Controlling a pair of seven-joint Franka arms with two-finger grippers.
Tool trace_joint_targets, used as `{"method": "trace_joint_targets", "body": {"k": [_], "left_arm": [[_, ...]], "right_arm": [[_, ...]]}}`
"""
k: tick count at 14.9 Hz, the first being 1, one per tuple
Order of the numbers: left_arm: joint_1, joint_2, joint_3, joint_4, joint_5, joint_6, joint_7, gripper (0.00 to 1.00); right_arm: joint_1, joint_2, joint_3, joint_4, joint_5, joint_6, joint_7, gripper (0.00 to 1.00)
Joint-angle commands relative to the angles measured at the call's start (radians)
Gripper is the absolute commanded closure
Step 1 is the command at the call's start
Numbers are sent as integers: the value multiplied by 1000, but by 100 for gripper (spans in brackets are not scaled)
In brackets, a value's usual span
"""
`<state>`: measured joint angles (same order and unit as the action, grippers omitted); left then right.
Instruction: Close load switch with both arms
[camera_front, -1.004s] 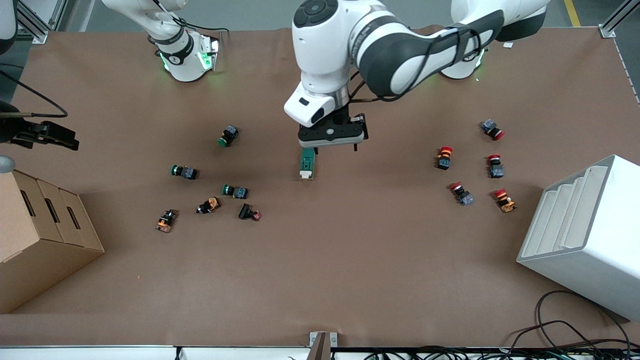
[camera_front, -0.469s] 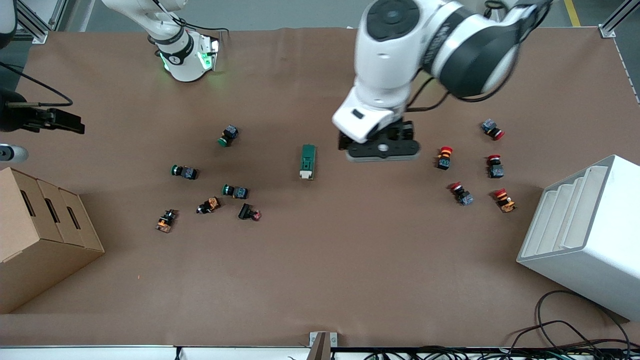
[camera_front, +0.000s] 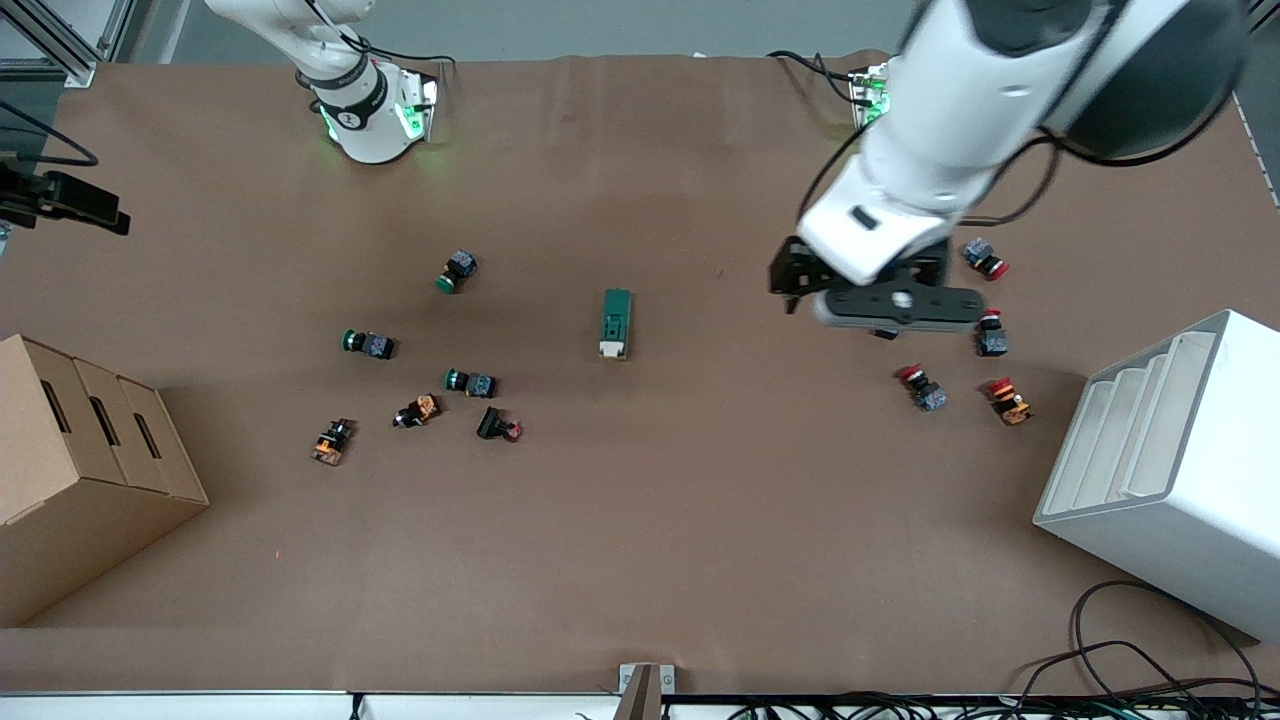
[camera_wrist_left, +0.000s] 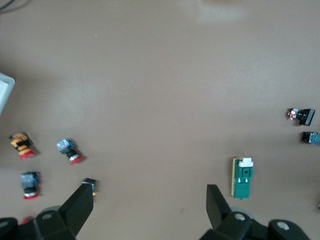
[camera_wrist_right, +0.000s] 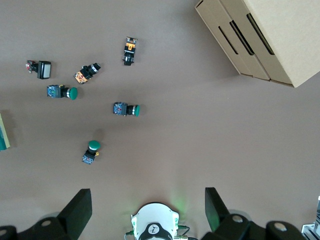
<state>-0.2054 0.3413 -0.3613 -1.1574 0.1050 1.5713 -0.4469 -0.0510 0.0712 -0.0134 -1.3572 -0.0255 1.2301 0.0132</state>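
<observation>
Green and cream, the one load switch (camera_front: 616, 323) lies alone at mid-table. Above the red buttons (camera_front: 921, 386), hiding one of them, hangs the left gripper (camera_front: 893, 305), fingers (camera_wrist_left: 216, 202) spread wide. At the front view's left edge, the right gripper (camera_front: 62, 198) is cut off, also wide open.

The scene is evenly lit from above; soft shadows are cast beside the cardboard box (camera_front: 80, 470). The left arm (camera_front: 1000, 100) is blurred by motion.
</observation>
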Motion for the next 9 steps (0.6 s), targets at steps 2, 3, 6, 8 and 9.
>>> {"method": "trace_joint_targets", "body": {"k": [2,3,6,8,9], "left_arm": [[53,-100,94,-65,-59,-57,210,0],[72,-111,110,-67,-60,-75,252,0],[98,-185,183,-132,-62,-86,287,0],[135,-263,212,-220,-62,-86,339,0],[139,-287,226,-247,-62,-86,356,0]], "right_arm": [[-52,-67,10,-57,45,28,-4,0],[-47,-70,10,-59,44,37,-4,0],[-12,-91,9,-85,33,60,-4,0],[6,-125,7,-127,30,80,-4,0],[16,-146,6,-158,29,101,-4,0]]}}
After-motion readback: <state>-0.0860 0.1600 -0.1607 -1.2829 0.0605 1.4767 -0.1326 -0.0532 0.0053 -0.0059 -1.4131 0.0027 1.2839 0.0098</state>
